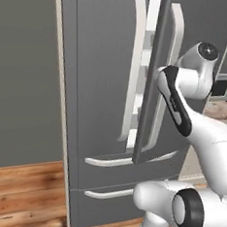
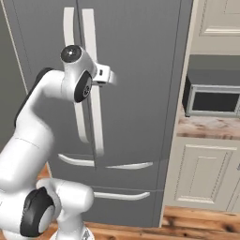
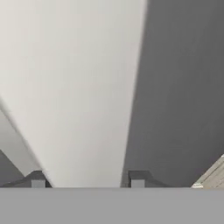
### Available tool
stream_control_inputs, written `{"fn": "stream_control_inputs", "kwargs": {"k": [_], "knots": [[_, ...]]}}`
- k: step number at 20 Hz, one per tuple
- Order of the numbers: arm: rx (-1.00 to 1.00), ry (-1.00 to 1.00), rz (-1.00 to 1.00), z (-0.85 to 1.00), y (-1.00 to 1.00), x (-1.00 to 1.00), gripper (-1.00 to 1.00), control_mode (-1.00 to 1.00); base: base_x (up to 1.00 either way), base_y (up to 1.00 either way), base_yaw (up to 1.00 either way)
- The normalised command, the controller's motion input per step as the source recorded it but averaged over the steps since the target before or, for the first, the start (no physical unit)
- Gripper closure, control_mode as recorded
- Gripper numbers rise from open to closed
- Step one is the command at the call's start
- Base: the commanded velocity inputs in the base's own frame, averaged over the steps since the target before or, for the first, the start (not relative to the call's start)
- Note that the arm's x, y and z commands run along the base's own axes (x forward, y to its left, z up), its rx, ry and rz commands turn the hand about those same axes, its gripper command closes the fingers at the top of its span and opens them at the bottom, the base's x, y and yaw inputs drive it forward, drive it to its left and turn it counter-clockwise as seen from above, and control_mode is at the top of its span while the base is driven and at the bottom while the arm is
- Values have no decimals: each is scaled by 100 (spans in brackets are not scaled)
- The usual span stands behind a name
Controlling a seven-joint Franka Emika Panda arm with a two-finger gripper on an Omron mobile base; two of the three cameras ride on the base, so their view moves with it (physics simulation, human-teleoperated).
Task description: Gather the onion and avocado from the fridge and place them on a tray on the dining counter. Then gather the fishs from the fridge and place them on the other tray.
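The fridge [image 1: 103, 85] stands upright in the middle of the left base view, tall axis vertical, its front facing the robot. Its left door is flat and closed; its right door [image 1: 201, 25] is swung ajar toward the camera, its near edge running straight up and down, with a bright slit of interior between the two doors. Two long pale handles [image 1: 135, 68] hang vertically on either side of that slit, and two drawers with curved pulls lie crosswise beneath them.

In the right base view the same fridge [image 2: 136, 70] fills the left and middle, with a microwave [image 2: 213, 99] on a counter to its right.

The arm rises from its base, bends at the elbow and reaches forward at about mid-height of the handles. The gripper [image 3: 87, 181] is at the right-hand door handle [image 3: 83, 87]: in the hand view that pale bar runs lengthwise away from the two dark fingertips [image 3: 37, 179], which stand one on either side of it. They look clamped on the bar, though the actual contact is hard to make out at this close range.
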Motion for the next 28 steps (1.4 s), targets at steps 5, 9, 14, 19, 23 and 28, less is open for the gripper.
{"fn": "stream_control_inputs", "kwargs": {"k": [5,9,14,19,23,28], "knots": [[0,0,-18,18,-81,-100,100,-100,0,0,0],[0,0,-12,18,-99,-97,100,-100,0,0,0],[0,0,-5,25,-100,-75,100,-100,0,0,0],[0,-2,-1,24,-92,-70,-100,-100,0,0,0],[-5,-16,0,25,-7,-100,-100,-100,0,0,0],[-17,-10,-5,40,52,-100,-100,-100,0,0,0]]}}
